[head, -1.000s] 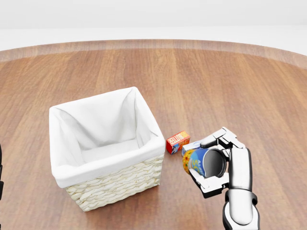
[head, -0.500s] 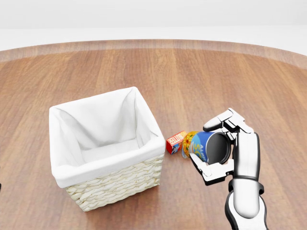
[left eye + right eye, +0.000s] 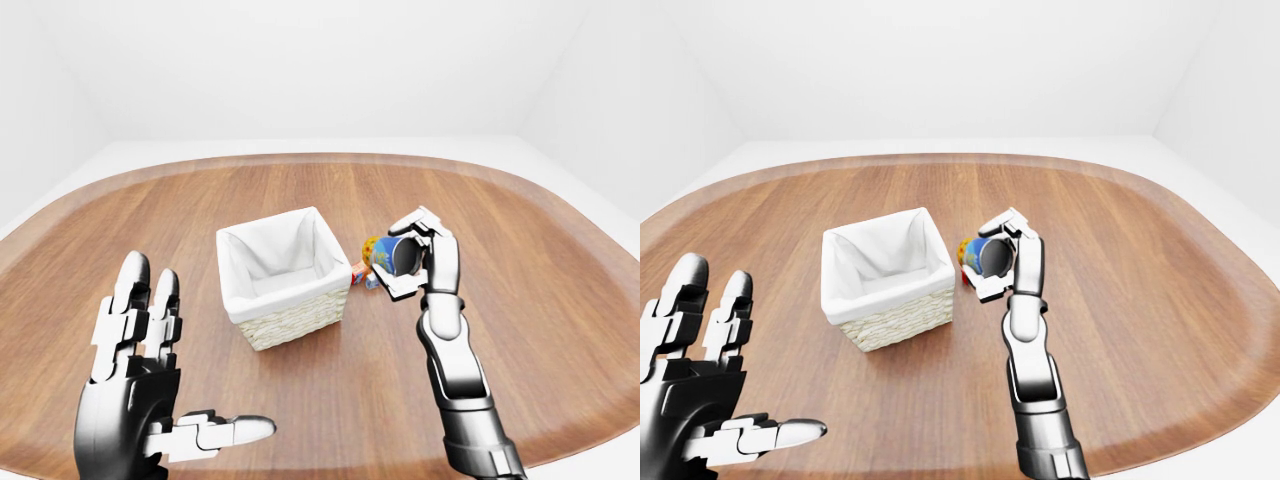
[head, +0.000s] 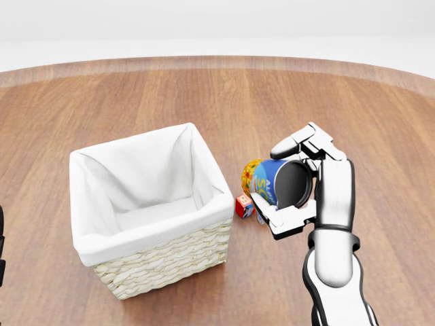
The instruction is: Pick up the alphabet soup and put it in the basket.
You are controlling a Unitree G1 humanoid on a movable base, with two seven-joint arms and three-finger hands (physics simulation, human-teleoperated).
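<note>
The glossy white-and-chrome right hand [image 4: 293, 190] has its three fingers closed round the cylindrical blue-and-yellow alphabet soup can [image 4: 275, 183], tipped on its side with its dark round end toward the camera, held above the wood-grain table [image 4: 380, 122] just right of the square woven wicker basket with white cloth lining [image 4: 146, 210]. A small red box [image 4: 243, 206], partly hidden, seems to lie beneath. The left hand [image 3: 150, 385] is spread wide, empty.
</note>
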